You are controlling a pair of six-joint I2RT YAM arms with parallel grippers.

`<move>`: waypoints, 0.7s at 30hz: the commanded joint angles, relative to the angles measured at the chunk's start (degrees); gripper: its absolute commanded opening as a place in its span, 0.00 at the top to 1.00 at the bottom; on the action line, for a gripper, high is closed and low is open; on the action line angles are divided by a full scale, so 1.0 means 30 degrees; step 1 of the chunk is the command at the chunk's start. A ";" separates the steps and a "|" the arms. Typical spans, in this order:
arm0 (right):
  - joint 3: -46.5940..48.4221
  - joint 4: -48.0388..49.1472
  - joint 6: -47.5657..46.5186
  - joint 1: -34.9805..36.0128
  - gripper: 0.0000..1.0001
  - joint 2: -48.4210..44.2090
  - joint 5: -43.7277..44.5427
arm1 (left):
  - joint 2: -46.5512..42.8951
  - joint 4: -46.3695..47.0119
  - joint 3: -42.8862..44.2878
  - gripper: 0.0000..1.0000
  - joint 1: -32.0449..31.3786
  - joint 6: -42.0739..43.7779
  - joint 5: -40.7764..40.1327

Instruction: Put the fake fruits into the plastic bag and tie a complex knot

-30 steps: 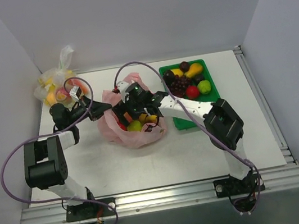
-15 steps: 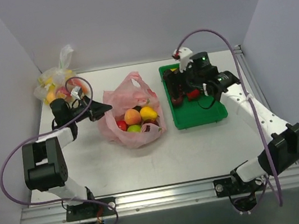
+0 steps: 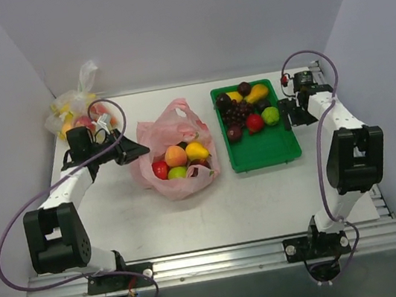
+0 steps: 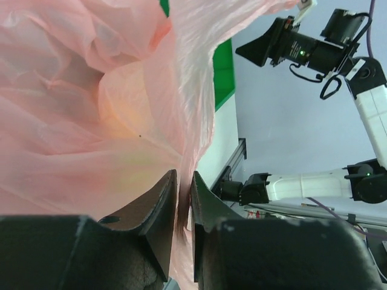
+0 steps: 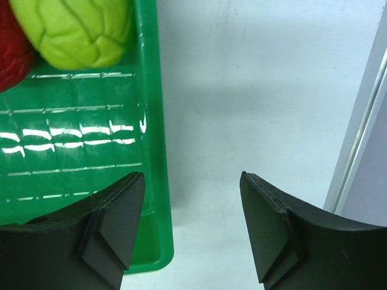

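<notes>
White surface (image 3: 266, 198) | plastic bag (image 3: 177, 114) left of green tray (image 3: 289, 153), fake fruits (image 3: 176, 156) inside | left hand (image 4: 183, 178) clamped on bag rim | right hand (image 5: 190, 178) apart, empty, at tray's right edge | risk: film slips, mouth shuts

On the desk (image 3: 229, 204), the plastic bag (image 3: 188, 184) lies in the middle with fruits (image 3: 176, 155) inside, a tray (image 3: 266, 149) holding more fruits (image 3: 246, 111) just right of it, and a second bag (image 3: 72, 112) in the far left corner.

A lab test booth: white walls (image 3: 178, 23), aluminium rail (image 3: 216, 260), white table (image 3: 216, 213).
</notes>
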 commanded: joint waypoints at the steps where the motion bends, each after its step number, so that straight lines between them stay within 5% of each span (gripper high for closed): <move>1: 0.1371 -0.0605 -0.0733 -0.0227 0.36 0.0791 0.0336 | -0.0411 -0.2040 0.0535 0.77 -0.0028 0.2055 -0.0354; 5: 0.2365 -0.0751 -0.0586 -0.0374 0.46 0.2284 0.0158 | -0.0440 -0.2246 0.0505 0.76 -0.0028 0.2348 -0.0471; 11: 0.3541 -0.1308 -0.0059 -0.1282 0.48 0.3898 -0.2039 | -0.0381 -0.2246 0.0446 0.76 -0.0028 0.2407 -0.0471; 17: 0.3658 -0.1396 -0.0439 -0.2217 0.71 0.4630 -0.2741 | -0.0323 -0.2246 0.0416 0.76 -0.0028 0.2494 -0.0442; 21: 0.4038 -0.1688 -0.0586 -0.3448 0.95 0.4923 -0.2656 | -0.0031 -0.2392 0.0825 0.77 -0.0115 0.2758 -0.0500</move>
